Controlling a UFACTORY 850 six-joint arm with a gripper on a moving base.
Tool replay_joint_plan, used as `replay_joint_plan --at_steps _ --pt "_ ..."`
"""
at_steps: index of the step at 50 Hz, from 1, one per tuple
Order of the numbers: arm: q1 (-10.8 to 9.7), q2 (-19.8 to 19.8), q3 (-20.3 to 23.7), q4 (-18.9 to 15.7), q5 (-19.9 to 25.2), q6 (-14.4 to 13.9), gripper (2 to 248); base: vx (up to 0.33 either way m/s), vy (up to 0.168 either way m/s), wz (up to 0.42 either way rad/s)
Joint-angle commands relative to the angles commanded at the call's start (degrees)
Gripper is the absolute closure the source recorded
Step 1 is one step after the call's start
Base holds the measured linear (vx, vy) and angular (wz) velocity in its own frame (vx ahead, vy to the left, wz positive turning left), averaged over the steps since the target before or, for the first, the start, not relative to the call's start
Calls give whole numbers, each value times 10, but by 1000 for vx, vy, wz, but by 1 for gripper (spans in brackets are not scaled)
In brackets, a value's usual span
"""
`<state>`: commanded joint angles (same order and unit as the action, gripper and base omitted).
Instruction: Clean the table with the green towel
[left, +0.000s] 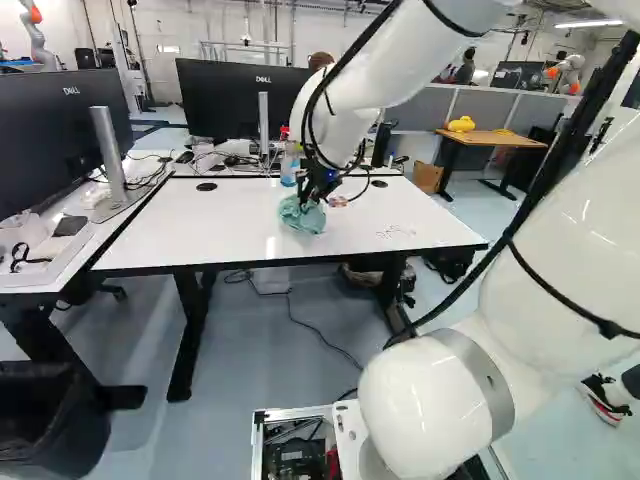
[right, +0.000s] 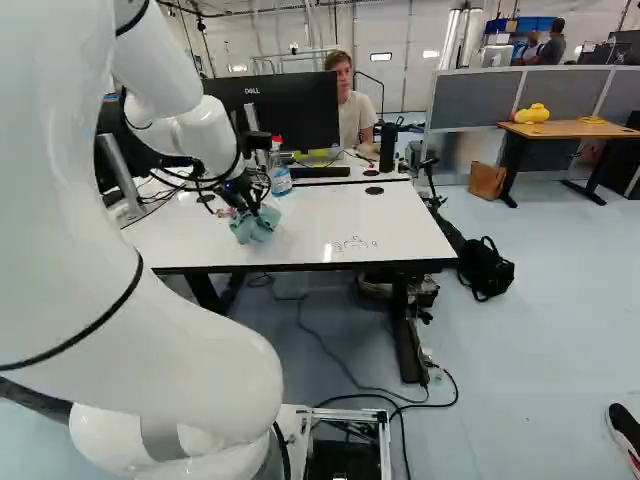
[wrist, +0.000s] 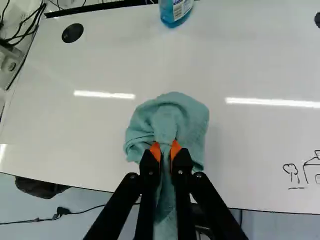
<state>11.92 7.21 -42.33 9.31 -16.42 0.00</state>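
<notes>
Right now, gripper (left: 312, 197): fingers pinched on the towel, orange pads (wrist: 155, 150) on either side!
Towel (wrist: 186, 119): green, bunched up on the white table (wrist: 65, 130), tail trailing back between the fingers.
Bottle (right: 280, 177): blue liquid, standing beyond the towel.
Doodle (right: 354, 243): black lines, towards the table's near edge.

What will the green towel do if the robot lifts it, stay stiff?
Probably not: the towel looks floppy, since it bunches in soft folds below the tool. It should feel light, being only cloth. Its loose edges would likely dangle, because the tool pinches only a gathered part.
</notes>
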Motion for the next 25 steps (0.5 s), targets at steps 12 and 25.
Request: replay_joint_plan --at_steps 12,25 --pt "-27 2 2 0 0 0 208 0 0 0" --pt "-57 3 3 0 0 0 208 0 0 0"
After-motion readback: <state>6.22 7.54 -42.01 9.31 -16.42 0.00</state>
